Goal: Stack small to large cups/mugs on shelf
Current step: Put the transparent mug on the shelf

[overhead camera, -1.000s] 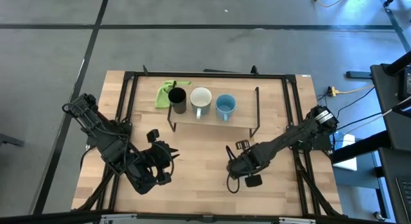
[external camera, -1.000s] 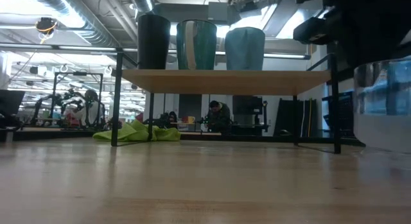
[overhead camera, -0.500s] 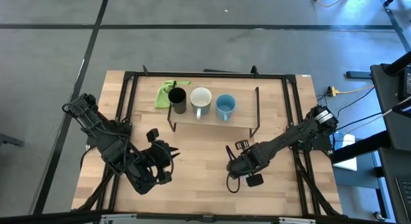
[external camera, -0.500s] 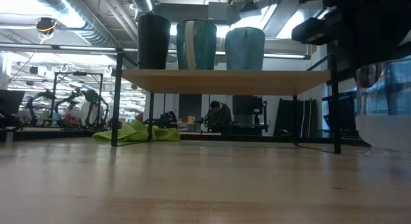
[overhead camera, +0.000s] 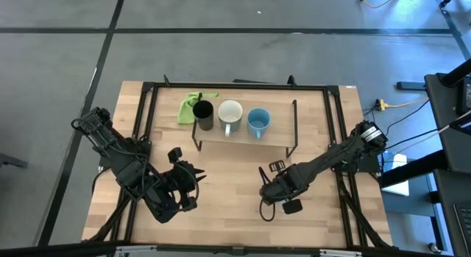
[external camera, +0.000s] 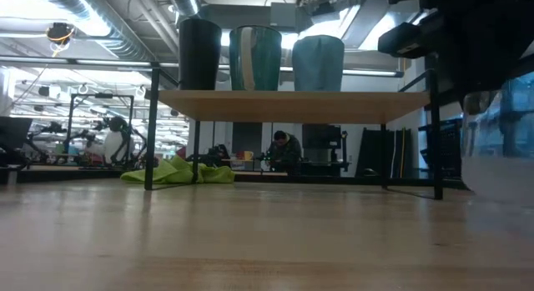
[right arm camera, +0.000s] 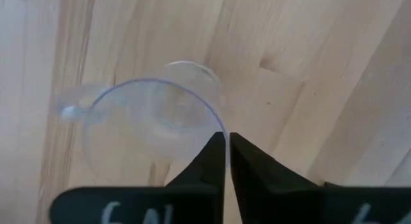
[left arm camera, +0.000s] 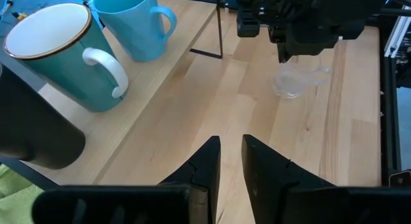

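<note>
On the shelf (overhead camera: 276,139) stand a black cup (overhead camera: 204,114), a green mug (overhead camera: 230,113) and a light blue mug (overhead camera: 258,122), in a row on their bases. My right gripper (overhead camera: 266,192) hovers over the table in front of the shelf, shut on the clear cup (right arm camera: 154,121), which also shows as the clear cup (left arm camera: 294,84) and the clear cup (external camera: 501,141). My left gripper (overhead camera: 193,182) waits over the table's near left part, fingers almost together and holding nothing. My right gripper pinches the clear cup's rim (right arm camera: 209,115) between its two fingers, one inside the cup and one outside. The fingers come from above, pointing down. The cup hangs mouth-up below them; whether its base touches the table I cannot tell.
A green cloth (overhead camera: 190,106) lies on the table behind the shelf's left end. The shelf's right part beside the blue mug is bare wood. Black frame bars (overhead camera: 335,139) run along the table's edges. A person sits in the room beyond (external camera: 284,148).
In the low view the clear cup in my right gripper has sunk a little. Both arms look otherwise still.
</note>
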`<action>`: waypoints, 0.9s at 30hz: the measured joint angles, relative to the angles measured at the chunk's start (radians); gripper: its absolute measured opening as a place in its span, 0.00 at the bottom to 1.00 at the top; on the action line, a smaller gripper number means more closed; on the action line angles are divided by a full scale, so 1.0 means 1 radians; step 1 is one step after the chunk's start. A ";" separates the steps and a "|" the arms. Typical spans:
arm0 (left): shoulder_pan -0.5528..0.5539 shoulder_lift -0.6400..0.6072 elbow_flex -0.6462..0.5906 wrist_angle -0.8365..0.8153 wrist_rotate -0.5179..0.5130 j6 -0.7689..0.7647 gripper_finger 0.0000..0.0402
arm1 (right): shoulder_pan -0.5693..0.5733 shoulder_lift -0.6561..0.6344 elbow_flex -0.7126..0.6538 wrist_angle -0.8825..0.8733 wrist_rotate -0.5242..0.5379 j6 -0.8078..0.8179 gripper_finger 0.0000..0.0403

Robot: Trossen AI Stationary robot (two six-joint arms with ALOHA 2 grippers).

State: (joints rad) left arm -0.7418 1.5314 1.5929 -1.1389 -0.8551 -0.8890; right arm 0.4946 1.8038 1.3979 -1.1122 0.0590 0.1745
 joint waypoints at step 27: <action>0.000 0.000 0.000 -0.001 0.000 0.008 0.15 | -0.001 -0.003 0.158 -0.107 0.053 0.157 0.29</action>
State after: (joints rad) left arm -0.7418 1.5314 1.5929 -1.1395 -0.8551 -0.8806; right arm 0.4938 1.8008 1.5557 -1.2196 0.1120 0.3318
